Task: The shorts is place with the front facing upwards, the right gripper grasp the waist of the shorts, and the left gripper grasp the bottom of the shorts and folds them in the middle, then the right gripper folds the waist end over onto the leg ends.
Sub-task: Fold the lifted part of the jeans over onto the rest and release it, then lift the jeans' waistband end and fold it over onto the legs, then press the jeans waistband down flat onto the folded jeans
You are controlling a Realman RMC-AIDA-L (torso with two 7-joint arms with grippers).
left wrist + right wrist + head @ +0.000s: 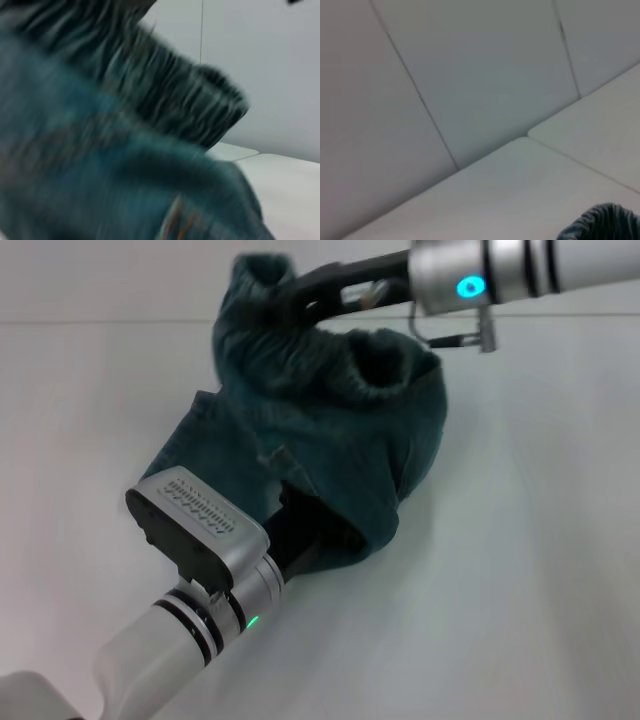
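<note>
This looks like a robot test room or lab, not a home. The table (pixel 540 570) is big, plain and white, with thin lines where its flat pieces meet. Behind it stands a pale wall (pixel 485 75) made of smooth panels with dark seams between them. There are no chairs, pictures or toys to see, just white all around and shiny robot arms over the table.
</note>
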